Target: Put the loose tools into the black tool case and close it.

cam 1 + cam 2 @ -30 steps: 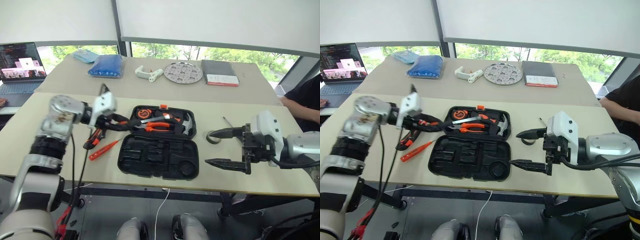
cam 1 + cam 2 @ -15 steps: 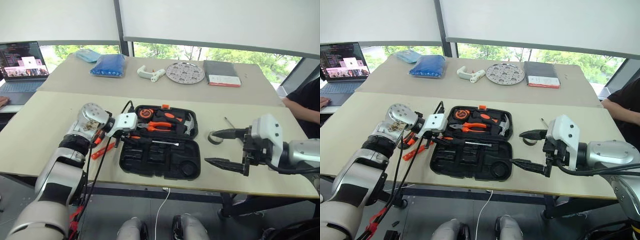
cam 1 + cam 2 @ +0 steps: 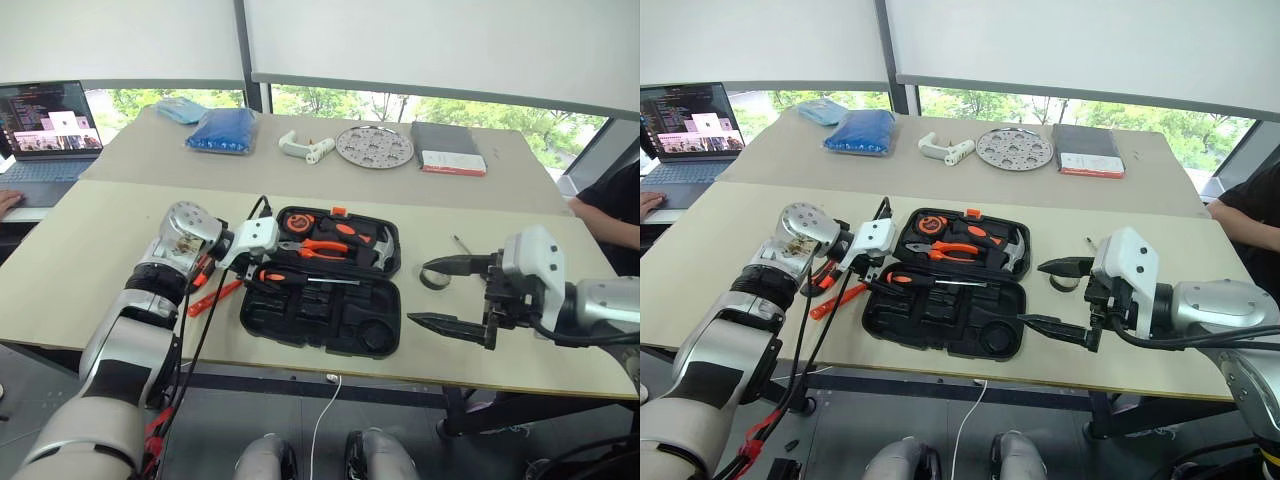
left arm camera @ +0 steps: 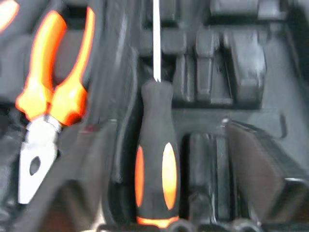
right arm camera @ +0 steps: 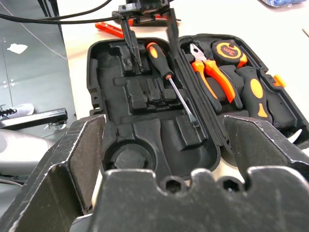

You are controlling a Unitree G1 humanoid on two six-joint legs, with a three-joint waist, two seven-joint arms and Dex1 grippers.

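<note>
Under my left pincer (image 3: 883, 283) lies the open case (image 3: 945, 335), flat on the counter (image 3: 730, 235), and the pincer hangs over the near half's left end with its fingers spread, one on each side of a screwdriver's handle and not gripping it. That screwdriver (image 3: 930, 282) rests in the case just near the hinge, handle toward my left pincer, steel shaft running away from it toward my right. Beyond it, in the far half, sit the pliers (image 3: 958, 252), a hammer (image 3: 1012, 252) and a round tape measure (image 3: 931, 227). Just outside the case, on my left pincer's outer side, a slim orange tester (image 3: 837, 300) lies on the counter, and close by it, partly hidden by my forearm, more orange-and-black tools (image 3: 823, 277) that I cannot tell apart. My right pincer (image 3: 1052, 296) hovers off the case's right end, released wide, nothing between its fingers, pointing back across the case toward my left pincer. Just beyond its far finger the tape roll (image 3: 1064, 283) sits on the counter, with a thin metal rod (image 3: 460, 244) a little past that. The near half's moulded slots are otherwise bare, including the round well (image 5: 126, 157) nearest my right pincer.
</note>
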